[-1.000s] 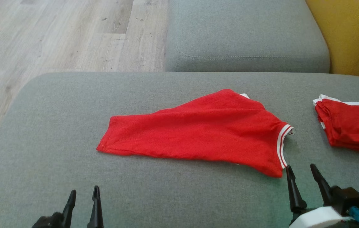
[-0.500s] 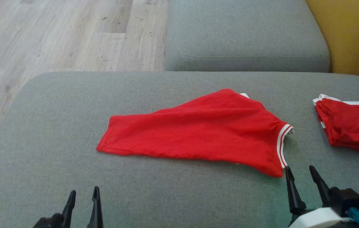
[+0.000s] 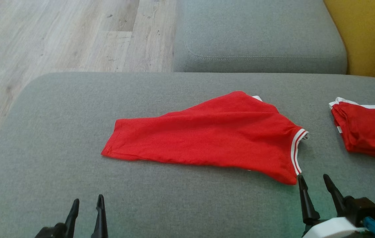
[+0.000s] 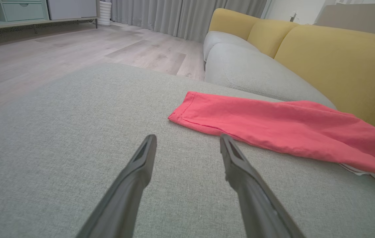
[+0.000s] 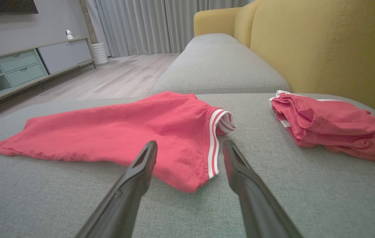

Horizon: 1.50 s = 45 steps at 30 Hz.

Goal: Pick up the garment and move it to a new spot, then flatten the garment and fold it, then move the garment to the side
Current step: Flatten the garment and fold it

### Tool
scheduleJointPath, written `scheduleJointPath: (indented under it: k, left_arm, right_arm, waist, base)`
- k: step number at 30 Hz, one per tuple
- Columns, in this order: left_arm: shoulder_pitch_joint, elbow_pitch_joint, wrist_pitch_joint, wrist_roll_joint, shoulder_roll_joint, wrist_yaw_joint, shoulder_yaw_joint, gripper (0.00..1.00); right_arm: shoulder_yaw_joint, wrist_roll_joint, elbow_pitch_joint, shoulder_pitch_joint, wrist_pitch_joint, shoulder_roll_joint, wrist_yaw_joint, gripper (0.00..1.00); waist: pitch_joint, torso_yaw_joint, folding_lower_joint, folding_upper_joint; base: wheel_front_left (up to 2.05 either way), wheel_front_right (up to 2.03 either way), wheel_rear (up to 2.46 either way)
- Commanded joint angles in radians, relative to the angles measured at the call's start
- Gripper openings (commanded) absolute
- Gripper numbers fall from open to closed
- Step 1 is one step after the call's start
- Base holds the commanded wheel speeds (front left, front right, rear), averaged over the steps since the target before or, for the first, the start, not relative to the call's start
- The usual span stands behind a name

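Observation:
A red garment with a white-striped band lies folded lengthwise across the middle of the grey cushion; it also shows in the left wrist view and the right wrist view. My left gripper hovers open near the front edge, below and left of the garment's left end. My right gripper stands open just in front of the garment's striped right corner, nothing between its fingers.
A second red garment lies bunched at the cushion's right edge. Behind are another grey cushion, a yellow sofa back and wooden floor at the left. A low cabinet stands across the room.
The garment has not moved on the cushion. The head view has shifted slightly, and the right gripper sits a touch lower in it.

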Motion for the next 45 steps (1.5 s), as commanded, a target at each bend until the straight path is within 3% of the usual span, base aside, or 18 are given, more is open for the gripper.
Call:
scheduleJointPath:
  k: [1,8,24,25,27,31,37,45]
  left_arm:
    - [-0.043,-0.023,-0.008,0.007,0.012,-0.005,0.032,1.0]
    - [-0.057,-0.02,-0.009,0.014,0.008,-0.009,0.029,1.0]
    - [-0.099,-0.008,-0.005,0.039,-0.015,-0.01,0.001,1.0]
    - [-0.101,-0.005,-0.005,0.039,-0.016,-0.011,0.002,1.0]
    - [-0.104,-0.001,-0.006,0.04,-0.019,-0.012,0.003,1.0]
    - [-0.103,0.009,-0.008,0.041,-0.027,-0.012,0.007,1.0]
    - [-0.091,0.008,-0.009,0.043,-0.037,-0.007,0.008,1.0]
    - [-0.073,0.008,-0.011,0.047,-0.047,-0.012,0.004,1.0]
  right_arm:
    - [0.02,-0.007,-0.028,-0.054,-0.012,-0.007,0.008,1.0]
    - [0.008,-0.048,0.011,-0.08,0.009,-0.007,0.008,1.0]
    - [-0.052,-0.281,0.366,-0.277,-0.018,-0.007,0.008,0.99]
    - [-0.058,-0.289,0.381,-0.289,-0.023,-0.007,0.008,0.44]
    - [-0.072,-0.298,0.408,-0.312,-0.036,-0.007,0.008,0.0]
    - [-0.091,-0.298,0.411,-0.341,-0.069,-0.007,0.008,0.0]
    - [-0.05,-0.282,0.311,-0.31,-0.091,-0.007,0.008,0.0]
    - [0.02,-0.28,-0.13,-0.139,0.086,-0.016,0.008,0.0]
  waist:
    - [0.002,0.002,0.0,-0.0001]
    - [0.027,0.017,0.0,-0.0001]
    - [0.118,0.097,0.0,-0.0001]
    - [0.121,0.099,0.0,-0.0001]
    - [0.126,0.101,0.0,-0.0001]
    - [0.125,0.096,0.0,-0.0001]
    - [0.103,0.072,0.0,-0.0001]
    - [0.071,0.058,0.0,-0.0001]
  base:
    - [0.0,0.0,0.0]
    - [0.0,0.0,0.0]
    - [0.0,0.0,0.0]
    - [0.0,0.0,0.0]
    - [0.0,0.0,0.0]
    - [0.0,0.0,0.0]
    - [0.0,0.0,0.0]
    - [0.0,0.0,0.0]
